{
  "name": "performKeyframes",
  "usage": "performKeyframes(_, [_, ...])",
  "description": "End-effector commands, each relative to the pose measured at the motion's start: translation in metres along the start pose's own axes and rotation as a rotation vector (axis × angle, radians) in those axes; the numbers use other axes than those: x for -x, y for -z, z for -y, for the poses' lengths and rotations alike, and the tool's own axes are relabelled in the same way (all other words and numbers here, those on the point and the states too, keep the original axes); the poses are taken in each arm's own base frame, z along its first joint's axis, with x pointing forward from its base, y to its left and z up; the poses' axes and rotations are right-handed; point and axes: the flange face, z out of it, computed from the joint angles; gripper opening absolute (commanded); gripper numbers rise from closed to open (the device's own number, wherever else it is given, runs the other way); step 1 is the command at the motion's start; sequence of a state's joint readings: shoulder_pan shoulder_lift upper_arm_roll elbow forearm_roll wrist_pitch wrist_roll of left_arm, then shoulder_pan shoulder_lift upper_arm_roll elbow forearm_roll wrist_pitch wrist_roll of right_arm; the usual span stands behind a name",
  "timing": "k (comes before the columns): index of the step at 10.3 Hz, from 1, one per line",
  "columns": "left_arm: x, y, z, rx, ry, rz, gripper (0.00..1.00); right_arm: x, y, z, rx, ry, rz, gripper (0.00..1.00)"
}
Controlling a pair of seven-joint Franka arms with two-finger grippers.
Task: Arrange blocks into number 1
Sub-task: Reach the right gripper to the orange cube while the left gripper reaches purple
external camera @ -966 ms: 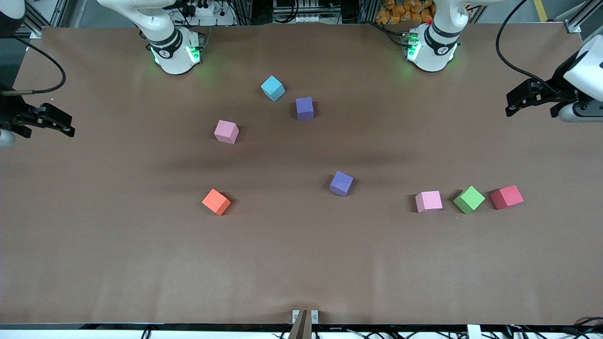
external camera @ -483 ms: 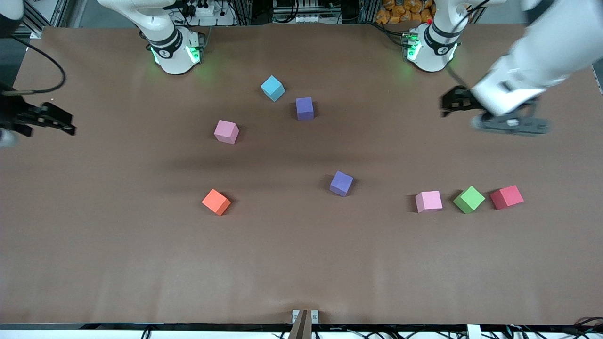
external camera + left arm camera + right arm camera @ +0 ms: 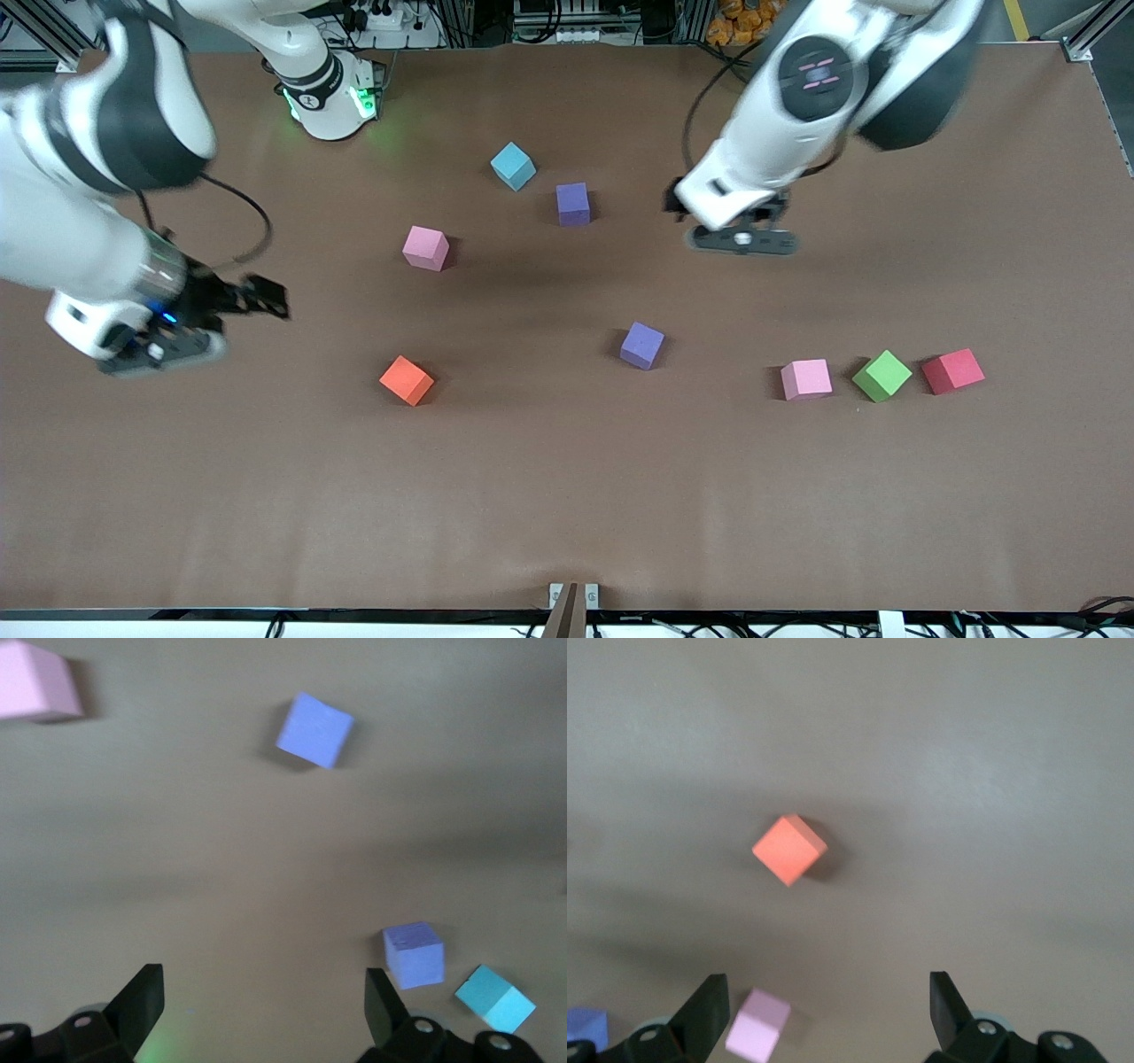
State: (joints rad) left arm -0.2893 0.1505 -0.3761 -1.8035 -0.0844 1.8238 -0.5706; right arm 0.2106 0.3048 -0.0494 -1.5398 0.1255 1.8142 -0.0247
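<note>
Mostly bare table (image 3: 567,496), blocks (image 3: 572,204) scattered centrally

You have two glossy white arms with black joint bands. The left arm (image 3: 797,106), upper right of the front view, shows a round black cap with pink marks. The right arm (image 3: 89,195), upper left, has a blue light by its wrist. Black cables loop off both. Each base glows green, and the fingers (image 3: 137,997) are black.
</note>
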Motion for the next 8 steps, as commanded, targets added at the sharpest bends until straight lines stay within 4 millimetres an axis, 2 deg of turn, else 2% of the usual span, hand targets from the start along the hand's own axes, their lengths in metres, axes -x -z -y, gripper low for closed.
performKeyframes(1, [0.021,-0.062,-0.052,0.008,0.049,0.044,1.0,-0.019,-0.027,0.027,-0.012,-0.173,-0.036,1.0])
performKeyframes(2, [0.024,-0.089,-0.069,0.016,0.056,0.054,1.0,-0.024,-0.044,0.037,0.001,-0.233,-0.031,1.0])
performKeyframes(3, [0.029,-0.117,-0.088,0.019,0.078,0.077,1.0,-0.029,-0.06,0.044,0.013,-0.194,-0.032,1.0])
performKeyframes(4, [0.037,-0.137,-0.108,0.035,0.113,0.076,1.0,-0.032,-0.074,0.051,0.017,-0.174,-0.031,1.0])
performKeyframes(5, [0.046,-0.155,-0.124,0.043,0.161,0.082,1.0,-0.035,-0.092,0.05,0.011,-0.208,-0.046,1.0])
performKeyframes(6, [0.06,-0.171,-0.138,0.038,0.174,0.102,1.0,-0.035,-0.11,0.046,0.004,-0.271,-0.071,1.0])
performKeyframes(8, [0.083,-0.199,-0.151,0.029,0.229,0.107,1.0,-0.038,-0.135,0.046,-0.002,-0.502,-0.076,1.0])
